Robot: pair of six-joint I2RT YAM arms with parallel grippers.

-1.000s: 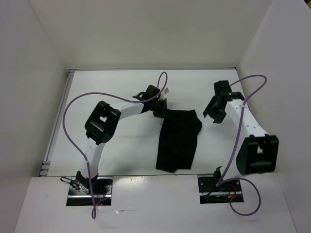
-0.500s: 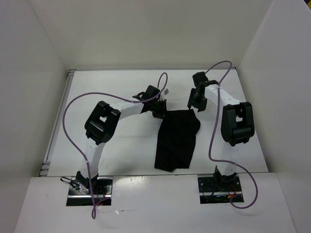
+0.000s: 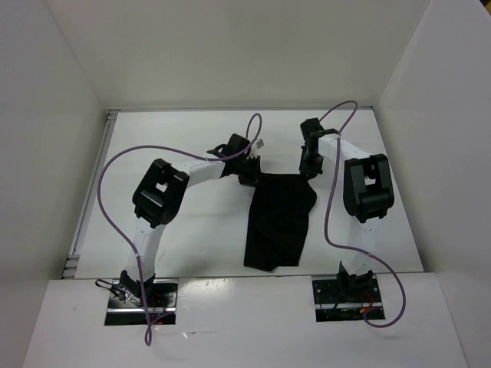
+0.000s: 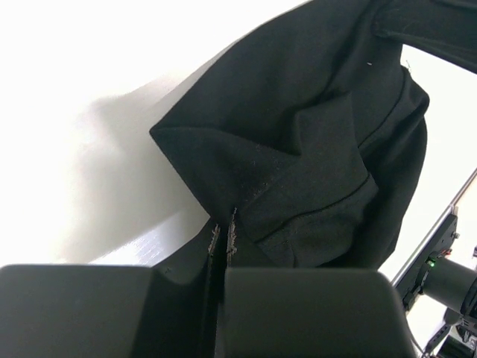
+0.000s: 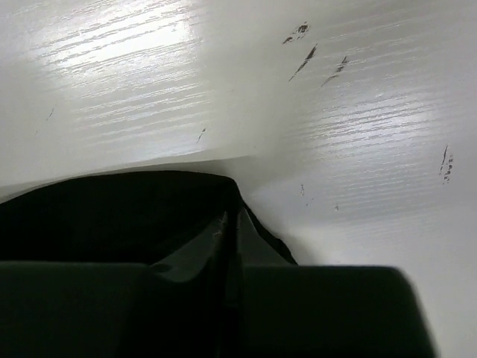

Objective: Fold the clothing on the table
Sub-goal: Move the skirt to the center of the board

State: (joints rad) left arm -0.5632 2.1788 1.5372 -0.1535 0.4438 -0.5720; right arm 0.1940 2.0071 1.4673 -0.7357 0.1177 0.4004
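Two far corners of clothing (image 3: 280, 222) pinched: left claw (image 3: 249, 172) clamps one, right claw (image 3: 308, 167) the other. Long axis runs toward bases; you fold nearward over desk (image 3: 192, 230).

**Where the clothing (image 3: 280, 222) lies**

It is spread on the table (image 3: 192, 230). Its far left corner is caught between the fingers of the left gripper (image 3: 252, 178), and its far right corner between those of the right gripper (image 3: 308, 170). The rest is laid nearward of both.

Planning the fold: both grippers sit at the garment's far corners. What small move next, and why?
Probably lift both corners together slightly: the left gripper and right gripper each pinch a far corner of the clothing, the rest lying on the table.
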